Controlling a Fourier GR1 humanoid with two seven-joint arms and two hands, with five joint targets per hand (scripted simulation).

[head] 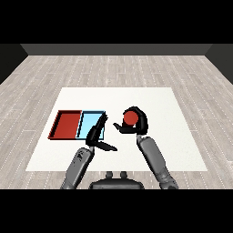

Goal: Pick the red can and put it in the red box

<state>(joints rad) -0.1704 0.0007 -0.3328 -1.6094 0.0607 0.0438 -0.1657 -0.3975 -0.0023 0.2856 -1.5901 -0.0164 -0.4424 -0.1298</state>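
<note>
Reference landmark: the red tray. It lies farthest left; the light blue tray touches its right side. My left hand overlaps the blue tray's near right corner, fingers straight and spread, holding nothing. Well to the right of the red tray, my right hand has its fingers curled round the red can. Judged step: transport. I should carry the can leftward, passing clear of the left hand and blue tray, and release only above red. Count: two trays, one can, two hands.
</note>
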